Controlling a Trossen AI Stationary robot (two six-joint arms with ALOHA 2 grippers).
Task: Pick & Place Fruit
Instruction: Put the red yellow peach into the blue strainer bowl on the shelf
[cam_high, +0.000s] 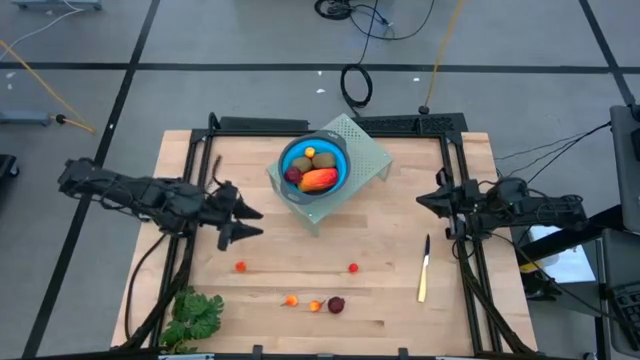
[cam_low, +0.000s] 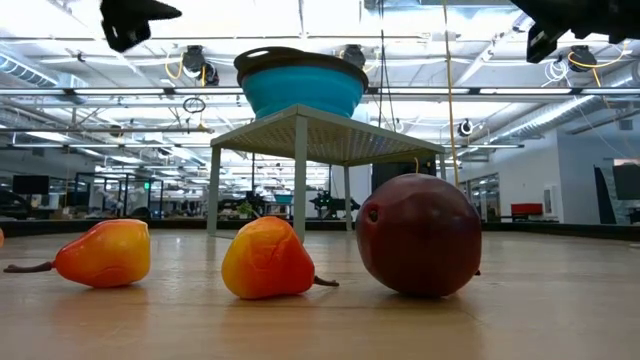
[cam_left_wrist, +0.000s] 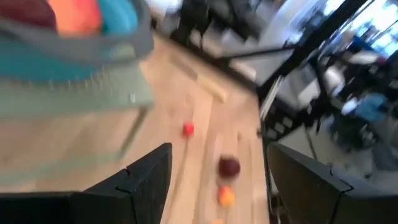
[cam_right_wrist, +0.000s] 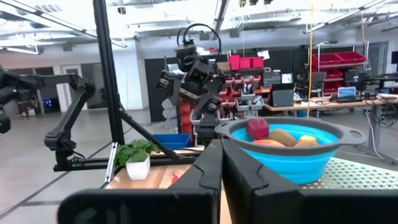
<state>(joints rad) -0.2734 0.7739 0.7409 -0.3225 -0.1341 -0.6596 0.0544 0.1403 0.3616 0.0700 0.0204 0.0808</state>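
A long orange-red toy fruit lies in a round blue bowl with two oval brown-green pieces, a small yellow piece and a dark red ball; the bowl stands on a pale green mesh stand at the far middle of the wooden surface. More fruit remains loose on the surface nearer the front: a second dark red ball, two small orange pear-shaped pieces beside it, and two tiny red ones lying farther back and apart. The left gripper hovers above the surface just left of the stand, its fingers spread wide and holding nothing, with the loose pieces in front of it. The right gripper waits at the right edge, fingers pressed together and empty, well away from the fruit. A slim yellow-handled knife lies in front of it, and a green leafy bunch sits at the front left corner.
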